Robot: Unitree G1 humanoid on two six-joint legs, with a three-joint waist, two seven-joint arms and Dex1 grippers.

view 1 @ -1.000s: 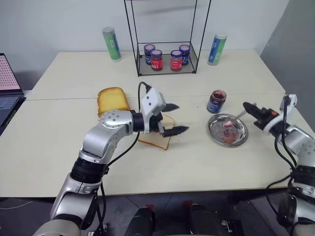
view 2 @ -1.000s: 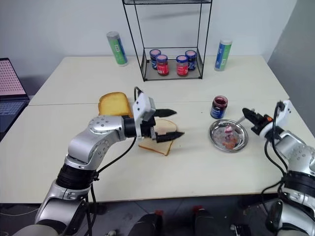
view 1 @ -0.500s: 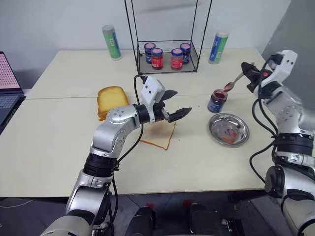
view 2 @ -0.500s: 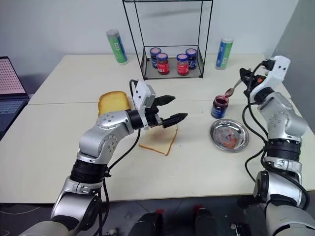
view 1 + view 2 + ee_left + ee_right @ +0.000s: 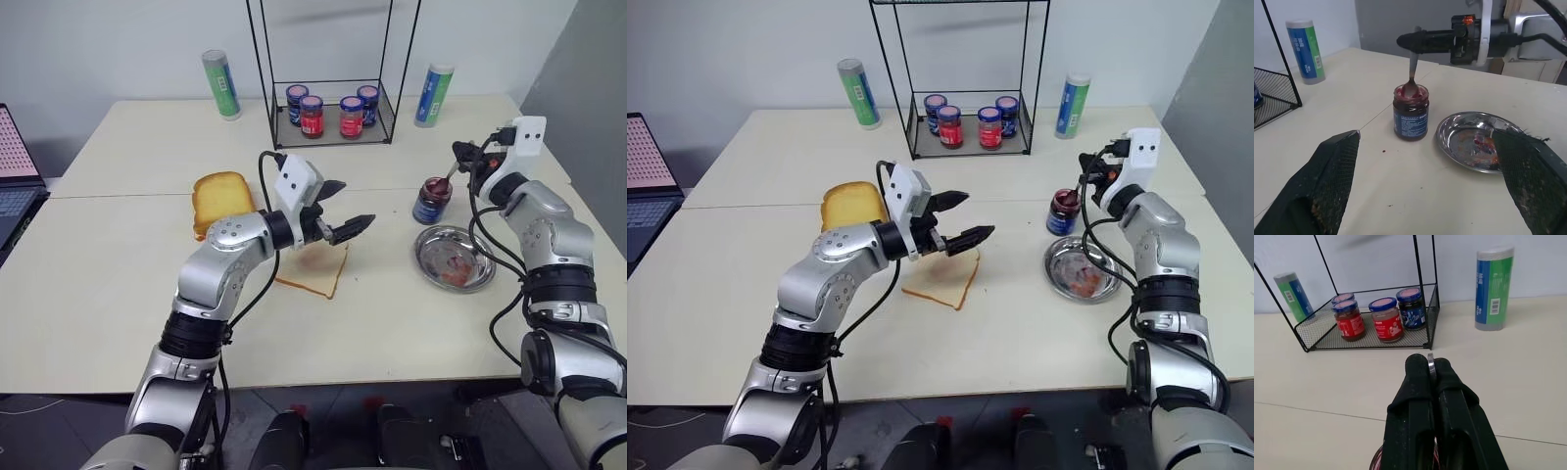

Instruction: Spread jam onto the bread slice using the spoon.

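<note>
The bread slice (image 5: 319, 274) lies flat near the table's middle, pale with a tan crust. My left gripper (image 5: 358, 203) hovers open well above it, nothing between its fingers (image 5: 1327, 191). To the right stands the open jar of dark-red jam (image 5: 430, 201), also seen from the left wrist (image 5: 1410, 115). My right gripper (image 5: 458, 150) is above the jar, shut on the handle of the spoon (image 5: 1412, 73). The spoon hangs down with its bowl in the jar's mouth. From the right wrist, the handle's tip (image 5: 1431, 361) shows between the shut fingers.
A round steel plate (image 5: 478, 264) smeared with red sits in front of the jar. A thick toasted slice (image 5: 223, 201) lies left of the bread. A wire rack (image 5: 333, 137) with several lidded jars and two tall cans (image 5: 221, 86) (image 5: 432, 95) stand at the back. A laptop (image 5: 12, 186) is far left.
My right gripper has carried the spoon from beside the plate up and over to the jar, and the spoon's bowl now dips into the jam. The left gripper stays open over the bread.
</note>
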